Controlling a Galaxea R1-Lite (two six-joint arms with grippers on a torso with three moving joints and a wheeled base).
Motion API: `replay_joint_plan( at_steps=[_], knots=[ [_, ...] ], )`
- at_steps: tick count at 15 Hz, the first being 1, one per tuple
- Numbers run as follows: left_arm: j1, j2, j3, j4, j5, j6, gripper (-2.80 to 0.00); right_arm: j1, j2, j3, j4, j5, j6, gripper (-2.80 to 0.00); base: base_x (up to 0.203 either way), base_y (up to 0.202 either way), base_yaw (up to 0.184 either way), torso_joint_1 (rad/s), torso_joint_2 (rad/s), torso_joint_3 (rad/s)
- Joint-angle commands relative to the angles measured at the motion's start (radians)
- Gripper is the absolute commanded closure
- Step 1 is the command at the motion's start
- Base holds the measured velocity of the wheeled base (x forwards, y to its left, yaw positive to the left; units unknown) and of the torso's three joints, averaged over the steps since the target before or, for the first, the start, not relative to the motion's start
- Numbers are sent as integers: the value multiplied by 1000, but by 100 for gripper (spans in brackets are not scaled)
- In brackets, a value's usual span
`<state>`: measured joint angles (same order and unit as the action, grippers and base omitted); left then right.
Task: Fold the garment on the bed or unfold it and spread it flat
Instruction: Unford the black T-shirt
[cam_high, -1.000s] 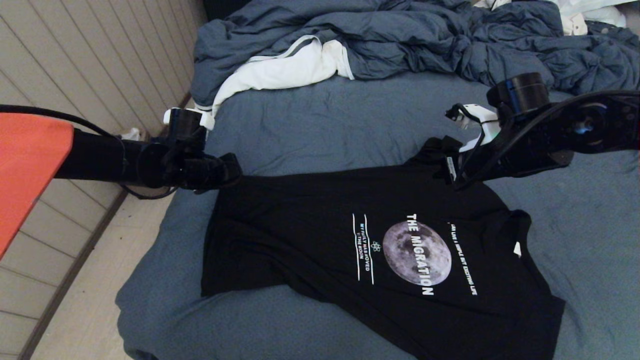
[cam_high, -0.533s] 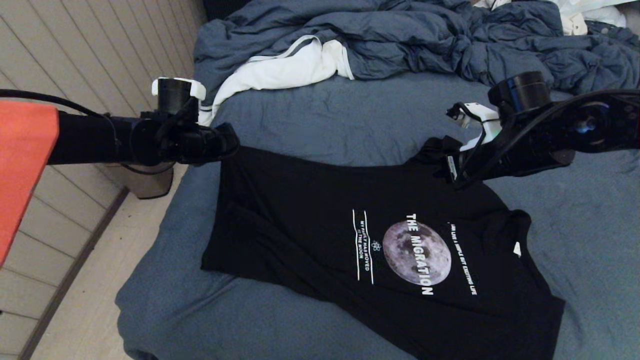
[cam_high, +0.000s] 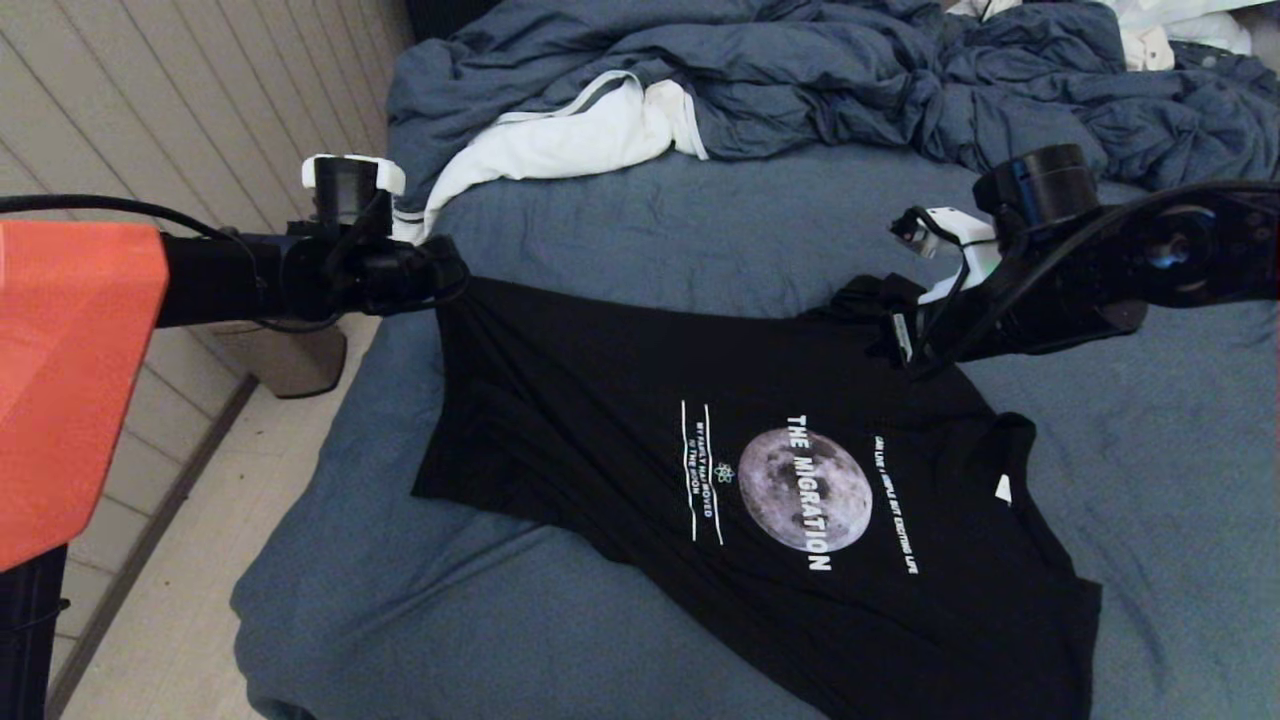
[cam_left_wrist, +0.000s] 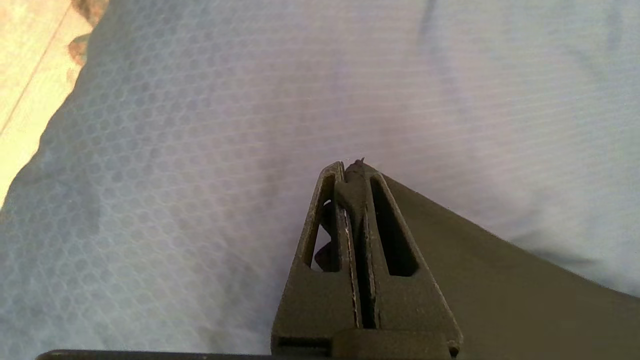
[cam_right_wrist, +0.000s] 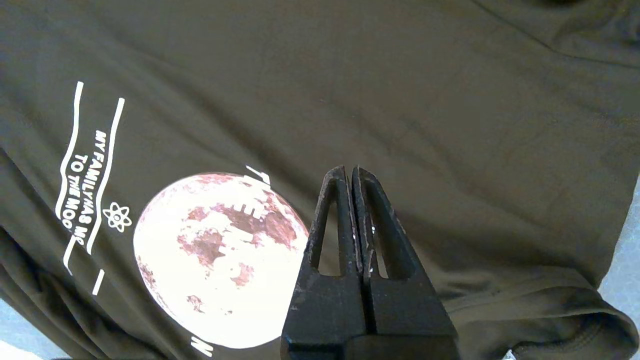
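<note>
Garment (cam_high: 620, 400) corner in left end effector (cam_left_wrist: 354, 167).

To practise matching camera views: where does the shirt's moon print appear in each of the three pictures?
Head view: the moon print sits right of centre, on the black T-shirt.
Left wrist view: not in it.
Right wrist view: the moon print is lower left, beside the right claw.
Shared landmark: the black T-shirt.

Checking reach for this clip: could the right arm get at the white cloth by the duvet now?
Probably not: the right gripper is shut with nothing in it, but the white cloth lies far across the bed.
</note>
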<state>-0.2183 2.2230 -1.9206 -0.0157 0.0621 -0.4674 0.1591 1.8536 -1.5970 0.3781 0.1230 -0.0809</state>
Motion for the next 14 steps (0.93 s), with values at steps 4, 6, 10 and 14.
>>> replay_joint_plan(
  at_steps=[4, 6, 10, 14],
  knots=[
    [0, 26, -5, 9, -1, 13, 0, 0, 2, 2, 2, 0, -2, 0, 0, 0, 0, 0, 0, 0],
    [0, 30, -7, 29, 22, 15, 0, 0, 1, 2, 2, 0, -2, 0, 0, 0, 0, 0, 0, 0],
    [0, 9, -8, 40, 35, 15, -280, 2, -1, 3, 2, 0, -2, 0, 0, 0, 0, 0, 0, 0],
    [-1, -32, 38, 47, 41, 2, -280, 0, -4, 3, 2, 0, -2, 0, 0, 0, 0, 0, 0, 0]
  ],
)
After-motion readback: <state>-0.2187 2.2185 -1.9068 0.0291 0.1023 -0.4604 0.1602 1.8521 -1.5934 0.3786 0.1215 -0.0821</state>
